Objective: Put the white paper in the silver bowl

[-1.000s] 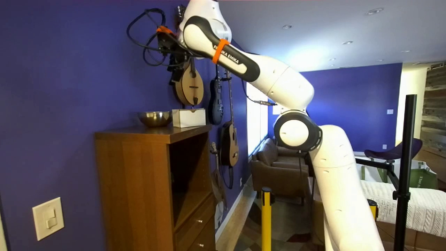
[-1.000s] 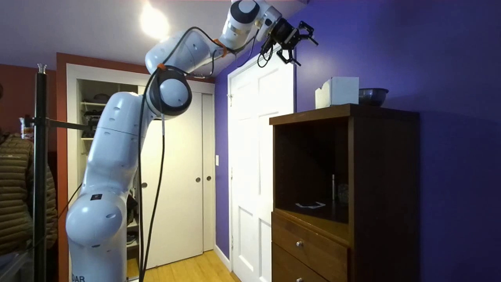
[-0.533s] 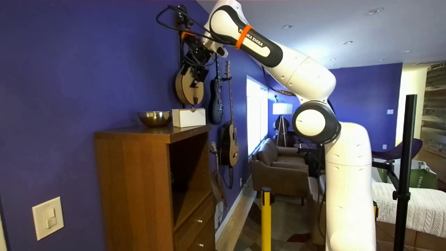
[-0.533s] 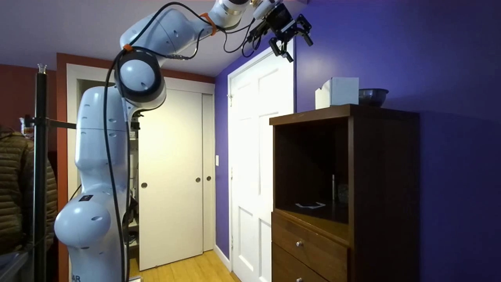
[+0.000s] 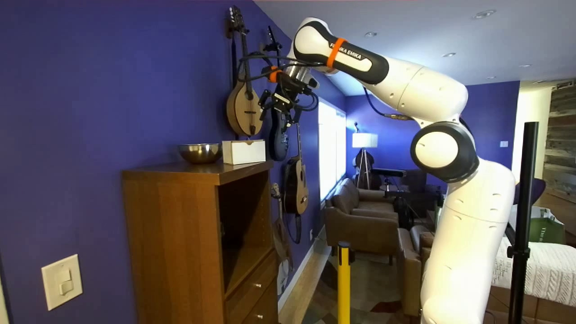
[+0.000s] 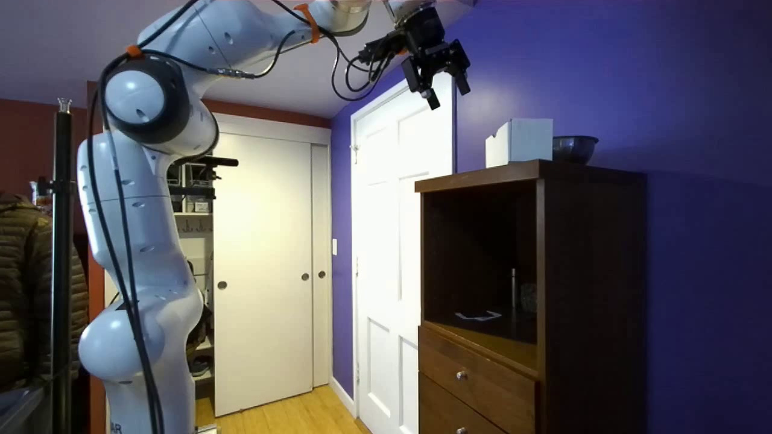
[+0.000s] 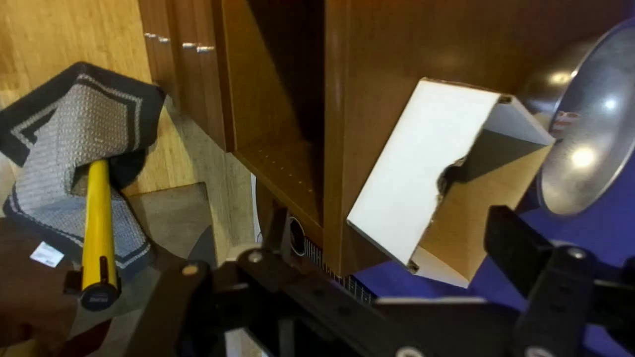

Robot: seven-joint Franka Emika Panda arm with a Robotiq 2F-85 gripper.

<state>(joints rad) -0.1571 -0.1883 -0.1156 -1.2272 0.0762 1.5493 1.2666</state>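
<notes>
The white paper lies flat on the floor of the cabinet's open compartment in an exterior view; it does not show in the wrist view. The silver bowl stands upright on the cabinet top near the purple wall; it also shows in an exterior view, partly behind the white box, and at the right of the wrist view. My gripper is open and empty, tilted downward, higher than the cabinet top and out in front of it. Its spread fingers show in an exterior view and in the wrist view.
The brown cabinet has an open compartment above drawers. A white open-topped box stands beside the bowl. A thin upright object stands inside the compartment. Guitars hang on the wall. A yellow post stands on the floor.
The arm has drawn back from the cabinet side. My gripper has moved away from the wall and lower, and has turned to point more downward. The bowl, box and paper have not moved.
</notes>
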